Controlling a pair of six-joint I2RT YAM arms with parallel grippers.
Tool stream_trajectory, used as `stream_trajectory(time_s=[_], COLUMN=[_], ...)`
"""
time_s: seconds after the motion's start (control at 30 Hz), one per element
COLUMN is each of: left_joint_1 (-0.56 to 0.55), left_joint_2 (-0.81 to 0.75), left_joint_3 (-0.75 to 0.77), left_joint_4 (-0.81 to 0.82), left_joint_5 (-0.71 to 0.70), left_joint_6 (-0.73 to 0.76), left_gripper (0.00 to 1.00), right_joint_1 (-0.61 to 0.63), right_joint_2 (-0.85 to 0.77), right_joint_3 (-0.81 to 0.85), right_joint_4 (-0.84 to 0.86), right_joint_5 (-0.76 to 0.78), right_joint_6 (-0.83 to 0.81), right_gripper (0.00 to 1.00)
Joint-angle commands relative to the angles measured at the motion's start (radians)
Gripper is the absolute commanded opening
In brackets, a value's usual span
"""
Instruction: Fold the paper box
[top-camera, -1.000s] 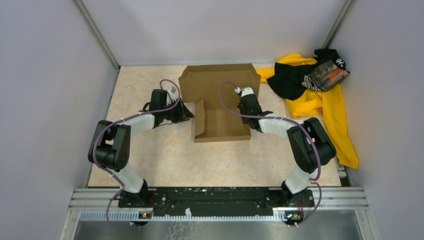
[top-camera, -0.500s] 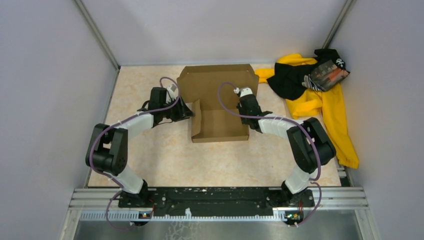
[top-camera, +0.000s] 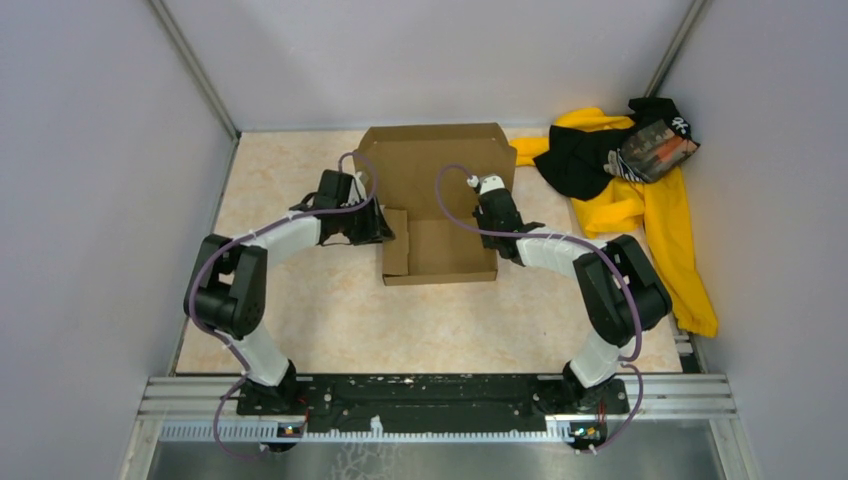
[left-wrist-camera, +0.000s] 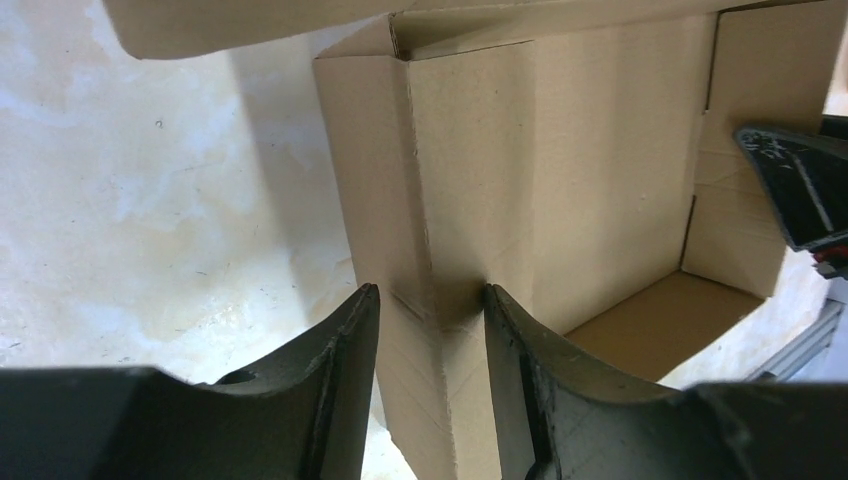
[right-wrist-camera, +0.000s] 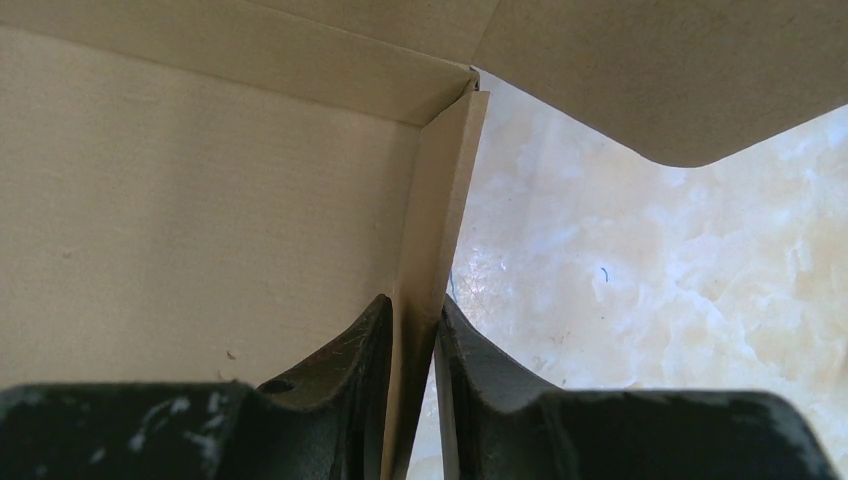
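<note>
**Change since the earlier frame:** the left arm has swung inward. The left side flap of the paper box (top-camera: 440, 240), which stood open then, is now turned over toward the tray interior.

**Layout:** the surface (top-camera: 330, 310), a pale marbled sheet, carries the box at its far centre, with the lid panel (top-camera: 430, 160) standing up behind it. A yellow-and-black clothing pile (top-camera: 640, 190) lies at far right, reaching the edge of the box's lid but out of the way of both arms.

**Hands:** the left hand (left-wrist-camera: 428, 300) straddles the doubled left wall, its fingers pressed against either face. The right hand (right-wrist-camera: 412, 310) pinches the thin right wall just short of the rear corner.

**Handling (judged by appearance):**
- The corrugated board is light and stiff, and bends cleanly only along its scored creases.
- It would likely slide on the smooth surface if pushed from one side.
- Holds are best taken on wall edges near a crease.
- The main obstruction to closing the lid is the two hands themselves.
</note>
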Motion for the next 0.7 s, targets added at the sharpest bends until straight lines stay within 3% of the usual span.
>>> stream_trajectory(time_s=[0.0,0.5,0.67], left_joint_1=[-0.034,-0.146,-0.174], left_joint_2=[0.025,0.086,0.114], left_joint_3=[0.051,0.185,0.205], left_joint_4=[-0.091,-0.302,-0.339], left_joint_5=[-0.086,-0.434,-0.522], left_joint_6=[0.048,0.086,0.083], left_gripper=[0.49,0.49,0.44], right_joint_1=[0.014,0.017,0.018], right_joint_2=[-0.034,-0.041,-0.050], right_joint_3=[0.031,0.012,0.005], right_joint_4=[0.035,0.045,0.047], right_joint_5=[-0.014,-0.014,-0.014], right_joint_6=[0.017,0.026,0.028], right_gripper=[0.22,0.22,0.22])
